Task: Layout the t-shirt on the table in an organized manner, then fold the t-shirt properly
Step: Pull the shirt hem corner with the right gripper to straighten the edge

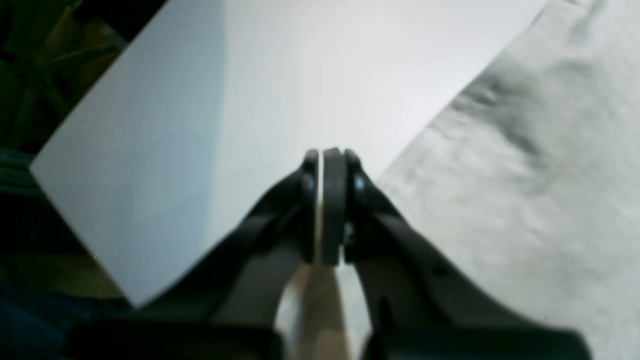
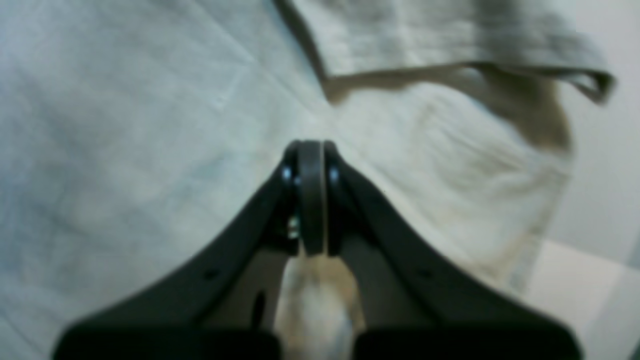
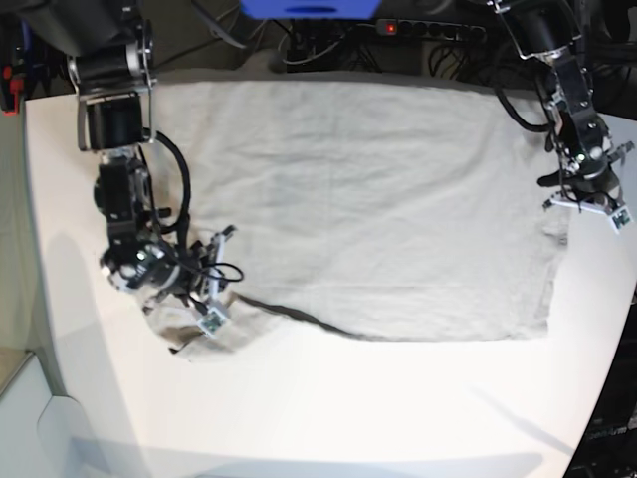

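The light beige-grey t-shirt [image 3: 358, 199] lies spread wide on the white table [image 3: 348, 408]. Its lower-left sleeve [image 3: 204, 339] is crumpled and folded over, showing the darker inner side [image 2: 520, 110]. My right gripper [image 3: 212, 304] hangs shut just over that sleeve area, above the t-shirt [image 2: 125, 150], and I see nothing between its pads [image 2: 311, 165]. My left gripper [image 3: 580, 202] is shut at the t-shirt's right edge. In the left wrist view its tips [image 1: 327, 160] sit over the bare table [image 1: 250, 75], with the t-shirt [image 1: 525, 200] just to their right.
A power strip [image 3: 428, 28], cables and a blue object [image 3: 309, 8] sit beyond the far table edge. The table's straight edge [image 3: 612, 329] runs close to my left arm. Bare tabletop lies in front of the shirt's lower hem.
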`<state>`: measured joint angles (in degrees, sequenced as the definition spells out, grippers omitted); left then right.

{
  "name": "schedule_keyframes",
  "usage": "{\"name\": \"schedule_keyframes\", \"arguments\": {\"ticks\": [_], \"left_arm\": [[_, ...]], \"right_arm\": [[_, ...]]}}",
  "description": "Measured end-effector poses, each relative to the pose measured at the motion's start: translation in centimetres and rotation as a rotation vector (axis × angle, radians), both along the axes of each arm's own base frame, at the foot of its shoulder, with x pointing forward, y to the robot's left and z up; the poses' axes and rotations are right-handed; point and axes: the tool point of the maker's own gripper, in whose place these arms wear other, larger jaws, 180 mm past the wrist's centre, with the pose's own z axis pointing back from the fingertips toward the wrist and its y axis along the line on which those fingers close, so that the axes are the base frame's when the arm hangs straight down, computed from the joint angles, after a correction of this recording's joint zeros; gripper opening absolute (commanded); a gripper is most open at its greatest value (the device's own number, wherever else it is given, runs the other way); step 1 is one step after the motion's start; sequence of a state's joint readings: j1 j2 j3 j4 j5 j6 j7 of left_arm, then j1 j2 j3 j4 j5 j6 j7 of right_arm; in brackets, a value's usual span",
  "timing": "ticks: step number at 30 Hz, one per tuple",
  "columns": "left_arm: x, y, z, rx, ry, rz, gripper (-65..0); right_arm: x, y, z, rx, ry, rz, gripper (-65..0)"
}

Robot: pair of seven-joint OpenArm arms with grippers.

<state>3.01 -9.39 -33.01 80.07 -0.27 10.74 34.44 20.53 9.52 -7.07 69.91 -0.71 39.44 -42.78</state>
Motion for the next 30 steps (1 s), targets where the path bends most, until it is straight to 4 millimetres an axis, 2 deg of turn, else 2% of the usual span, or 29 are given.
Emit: {"name": "schedule_keyframes", "arguments": {"ticks": [2,6,10,15,21,24,25,28,30], "left_arm": [[-0.1,0.0,-0.1,0.000,0.004,0.000,-63.6],[0.0,-0.2,-0.1,-0.002,0.000,-0.002,-63.6],[-0.1,-0.1,-0.2,-0.005,-0.001,0.002,-63.6],[-0.2,-0.1,-0.2,-0.003,0.002,0.002,-63.6],[-1.5,0.1,-0.9,0.002,0.033,0.005,-63.6],[-1.4,0.1,-0.8,0.002,0.032,0.003,-63.6],[-1.5,0.1,-0.8,0.005,0.030,0.002,-63.6],[-2.1,0.1,-1.2,0.005,0.046,0.002,-63.6],[-2.3,0.1,-1.3,0.000,0.054,0.004,-63.6]], "right_arm": [[0.5,0.2,-0.8,-0.013,0.038,0.009,-64.7],[2.5,2.1,-0.7,0.045,0.017,0.040,-64.7],[1.9,2.6,-2.4,0.078,0.047,0.044,-64.6],[3.0,3.1,-2.3,0.107,0.033,0.058,-64.5],[4.0,3.6,-2.3,0.178,0.001,0.050,-64.4],[5.3,4.4,-0.6,0.255,-0.094,0.052,-64.6],[6.3,4.4,0.3,0.281,-0.156,0.016,-64.6],[10.1,1.6,3.3,0.285,-0.413,-0.202,-64.6],[11.3,-0.6,5.4,0.279,-0.550,-0.269,-64.6]]}}
